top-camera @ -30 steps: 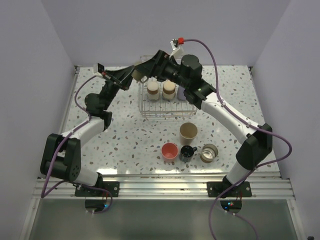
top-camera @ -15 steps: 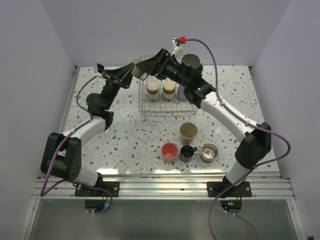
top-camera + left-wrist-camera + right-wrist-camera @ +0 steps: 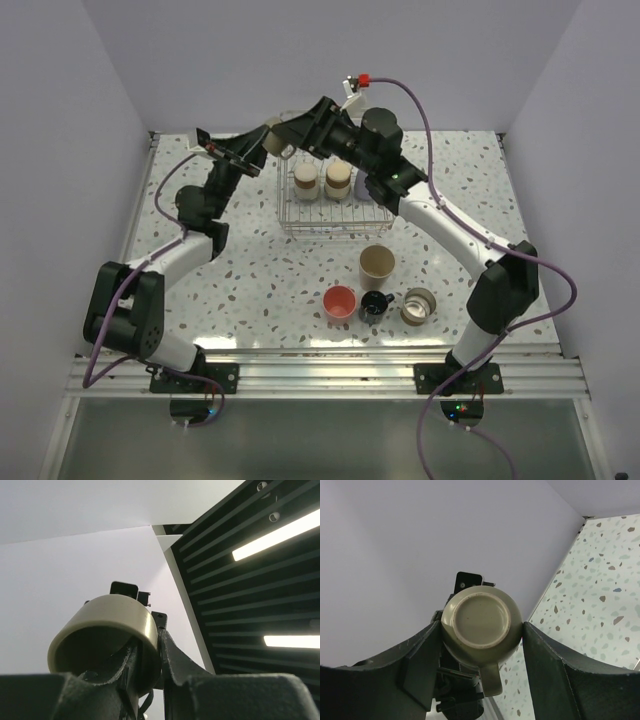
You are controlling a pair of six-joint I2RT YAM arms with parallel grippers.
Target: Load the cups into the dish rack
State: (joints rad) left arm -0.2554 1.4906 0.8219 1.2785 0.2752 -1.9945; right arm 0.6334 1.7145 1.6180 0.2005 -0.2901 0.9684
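Note:
A beige handled cup (image 3: 272, 137) hangs in the air over the far left corner of the dish rack (image 3: 335, 232). My left gripper (image 3: 262, 144) is opening around its rim (image 3: 107, 615), one finger inside and one outside. My right gripper (image 3: 287, 133) has both fingers against its sides; its base faces the right wrist camera (image 3: 481, 620). Two beige cups (image 3: 306, 180) (image 3: 338, 180) stand in the rack, with a lavender cup (image 3: 361, 182) partly hidden beside them. On the table stand a tan cup (image 3: 377, 266), a coral cup (image 3: 340, 301), a black mug (image 3: 374, 304) and a metal cup (image 3: 418, 306).
The four loose cups stand in a group between the rack and the near edge. White walls close in the table on the left, right and far sides. Both arms reach high over the far half of the table.
My right gripper has closed on the beige cup. In the last half second almost nothing has moved.

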